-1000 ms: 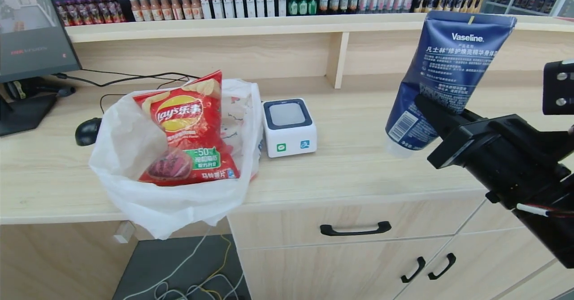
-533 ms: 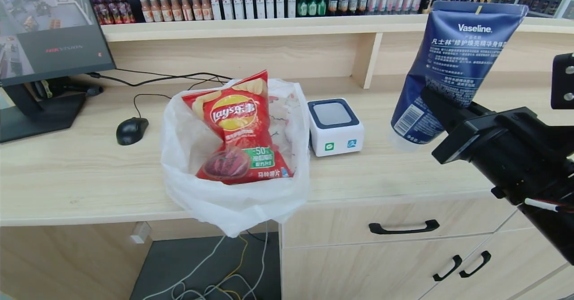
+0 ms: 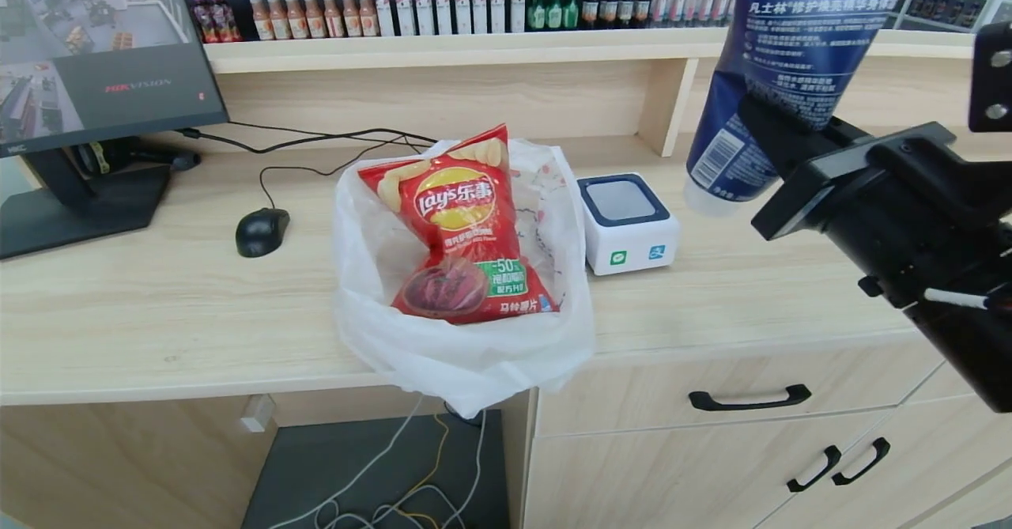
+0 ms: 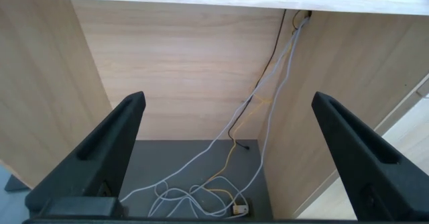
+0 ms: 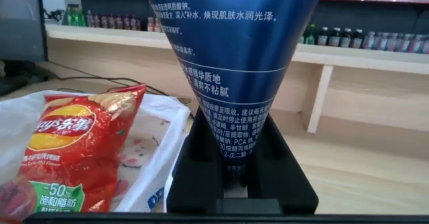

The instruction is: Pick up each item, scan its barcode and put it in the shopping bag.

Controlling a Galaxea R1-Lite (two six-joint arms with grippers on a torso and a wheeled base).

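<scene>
We are clamping the blue tube (image 3: 798, 47) in our right gripper (image 3: 771, 137) above the counter (image 3: 751, 300), right of the scanner (image 3: 628, 224) and shopping bag (image 3: 466, 355); our left gripper (image 4: 228, 102) is gaping wide, seemingly below the counter edge.

Bright, even indoor light is falling over a shop counter (image 3: 158, 315).
Soft overhead light is washing the pale counter, leaving only faint shadows under the shopping bag (image 3: 443, 363) and beside the scanner (image 3: 628, 228). The chip bag (image 3: 466, 221) is glinting along its creases, and the lotion tube (image 5: 231, 70) is carrying a soft sheen down its side. Under the counter, in the left wrist view, the floor (image 4: 167, 158) is lying in dimmer shade. Straight lines are leaning toward the head view's edges.
</scene>
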